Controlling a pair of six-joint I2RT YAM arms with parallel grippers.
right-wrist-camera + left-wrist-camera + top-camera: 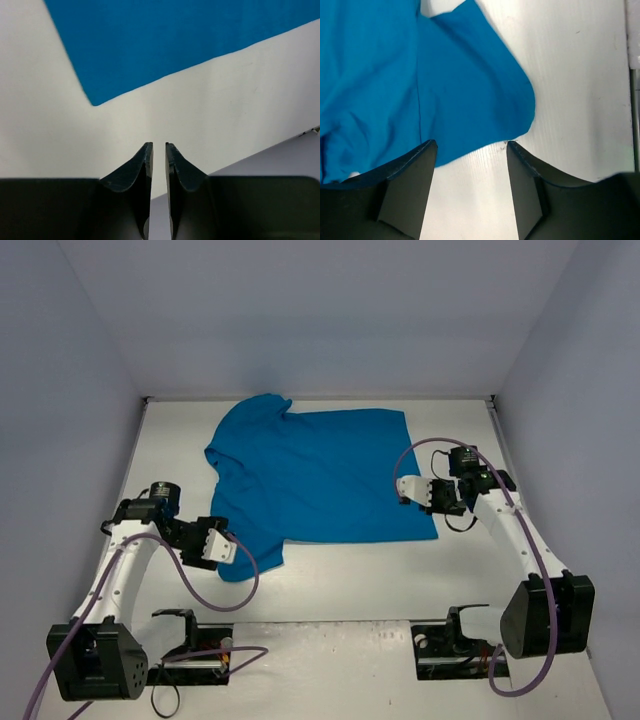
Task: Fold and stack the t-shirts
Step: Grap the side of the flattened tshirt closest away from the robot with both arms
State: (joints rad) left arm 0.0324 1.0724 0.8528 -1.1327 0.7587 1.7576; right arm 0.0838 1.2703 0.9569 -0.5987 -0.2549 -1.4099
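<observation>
One teal-blue t-shirt (pixel 320 475) lies spread on the white table (pixel 350 570), neck to the left, with a sleeve folded at the near left. My left gripper (pixel 226 546) is open and empty just off that near sleeve. In the left wrist view the sleeve's edge (pixel 470 90) lies just ahead of the gripper (pixel 470 145), over bare table. My right gripper (pixel 402 490) hovers at the shirt's right edge. In the right wrist view its gripper (pixel 158 145) is shut but for a thin slit and holds nothing. A corner of the shirt (pixel 175 40) lies ahead of it.
Pale walls (pixel 80 360) close the table on the left, back and right. Two black stands (pixel 190 625) (pixel 450 635) sit at the near edge between the arm bases. Purple cables (pixel 235 580) loop from each arm.
</observation>
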